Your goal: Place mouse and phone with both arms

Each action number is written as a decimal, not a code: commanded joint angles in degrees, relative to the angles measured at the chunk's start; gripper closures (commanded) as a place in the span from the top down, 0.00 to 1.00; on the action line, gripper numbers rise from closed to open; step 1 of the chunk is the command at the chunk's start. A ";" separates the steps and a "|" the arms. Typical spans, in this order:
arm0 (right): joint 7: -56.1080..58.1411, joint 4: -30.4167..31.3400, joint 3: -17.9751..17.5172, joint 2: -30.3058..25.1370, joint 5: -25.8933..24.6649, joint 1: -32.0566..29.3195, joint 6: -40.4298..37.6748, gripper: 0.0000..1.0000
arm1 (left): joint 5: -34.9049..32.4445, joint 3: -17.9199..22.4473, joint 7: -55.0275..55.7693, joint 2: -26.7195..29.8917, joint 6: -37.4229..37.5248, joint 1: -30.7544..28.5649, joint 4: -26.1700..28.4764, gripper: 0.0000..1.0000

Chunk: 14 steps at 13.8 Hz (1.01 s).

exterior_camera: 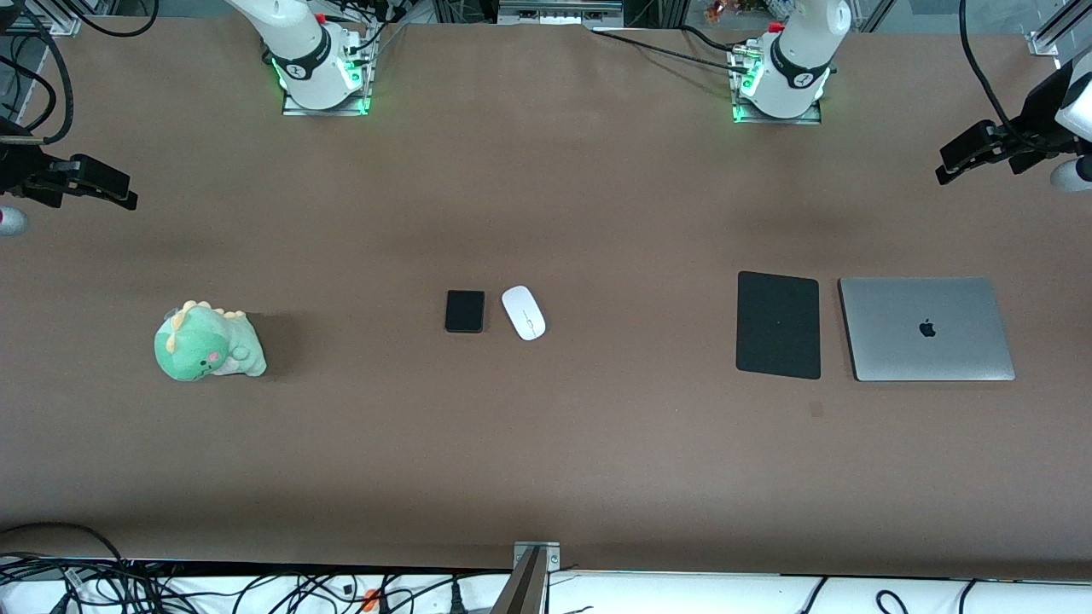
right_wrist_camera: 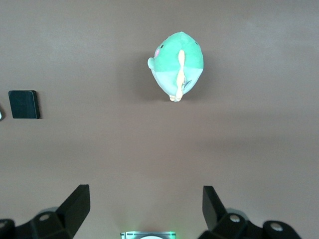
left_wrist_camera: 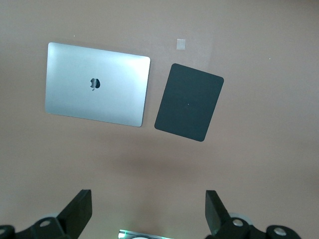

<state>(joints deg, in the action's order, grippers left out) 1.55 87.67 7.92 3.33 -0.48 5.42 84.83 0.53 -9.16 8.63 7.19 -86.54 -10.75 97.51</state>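
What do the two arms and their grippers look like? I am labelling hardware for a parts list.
Both arms are white with black bands at the joints, on bases lit green, with black cables trailing by them. The left gripper and the right gripper are black, each with two flat, wedge-shaped fingers on a dark body with silver screws.

Left tool (left_wrist_camera: pixel 147 211), right tool (right_wrist_camera: pixel 144 209) agape
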 commanded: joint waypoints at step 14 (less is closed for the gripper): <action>0.47 -1.19 -0.27 0.62 0.22 0.03 1.22 1.00 | -1.14 -0.16 -4.49 0.72 0.15 -1.20 0.48 1.00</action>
<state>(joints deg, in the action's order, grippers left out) 1.55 87.67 7.75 3.40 -0.48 5.45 86.36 0.53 -9.11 7.17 7.22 -86.49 -10.94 97.52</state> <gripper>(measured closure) 0.000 0.000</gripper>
